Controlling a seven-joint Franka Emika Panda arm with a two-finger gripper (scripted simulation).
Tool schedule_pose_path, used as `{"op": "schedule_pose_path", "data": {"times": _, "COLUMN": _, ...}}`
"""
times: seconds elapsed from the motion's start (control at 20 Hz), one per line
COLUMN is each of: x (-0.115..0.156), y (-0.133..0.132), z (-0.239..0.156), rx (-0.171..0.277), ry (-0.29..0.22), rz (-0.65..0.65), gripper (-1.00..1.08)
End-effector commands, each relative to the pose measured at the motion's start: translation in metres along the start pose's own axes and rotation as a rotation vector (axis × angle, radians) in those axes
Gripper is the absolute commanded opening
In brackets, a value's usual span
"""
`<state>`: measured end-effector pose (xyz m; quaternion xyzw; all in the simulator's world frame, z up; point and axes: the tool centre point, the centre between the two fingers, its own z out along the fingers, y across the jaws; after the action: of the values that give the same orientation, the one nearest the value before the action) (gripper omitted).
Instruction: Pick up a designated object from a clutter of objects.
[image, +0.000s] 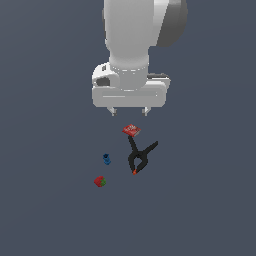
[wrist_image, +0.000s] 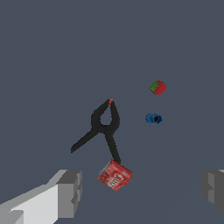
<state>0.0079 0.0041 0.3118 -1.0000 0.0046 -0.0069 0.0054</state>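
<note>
The designated object, a tiny bright blue peg (image: 106, 159) (wrist_image: 153, 118), lies on the grey floor. Around it sits the clutter of objects: a red strawberry (image: 100, 181) (wrist_image: 158, 87), a black spring clamp (image: 140, 156) (wrist_image: 104, 127) with an orange tip, and a small flat red box (image: 131, 130) (wrist_image: 114, 175). My gripper (image: 129, 112) (wrist_image: 140, 192) hangs open well above the floor, roughly over the red box. Nothing is between its fingers (wrist_image: 70, 192). The blue peg lies apart from the gripper, toward the exterior view's left and nearer the camera.
The flat grey floor (image: 200, 200) stretches all around the small group of items. The white arm and its hand (image: 130, 90) fill the upper middle of the exterior view.
</note>
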Motion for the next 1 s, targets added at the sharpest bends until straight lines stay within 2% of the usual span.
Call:
{"op": "schedule_pose_path", "data": {"times": 0.0, "x": 0.0, "y": 0.0, "z": 0.0, "rx": 0.0, "ry": 0.0, "rz": 0.0, "gripper": 1.0}}
{"op": "schedule_pose_path", "data": {"times": 0.15, "x": 0.0, "y": -0.006, "z": 0.001, "rx": 0.003, "ry": -0.001, "rz": -0.005, "gripper": 1.0}}
{"op": "schedule_pose_path", "data": {"times": 0.45, "x": -0.002, "y": -0.035, "z": 0.004, "rx": 0.017, "ry": -0.007, "rz": -0.031, "gripper": 1.0}}
{"op": "schedule_pose_path", "data": {"times": 0.95, "x": 0.004, "y": -0.026, "z": 0.019, "rx": 0.02, "ry": -0.008, "rz": 0.014, "gripper": 1.0}}
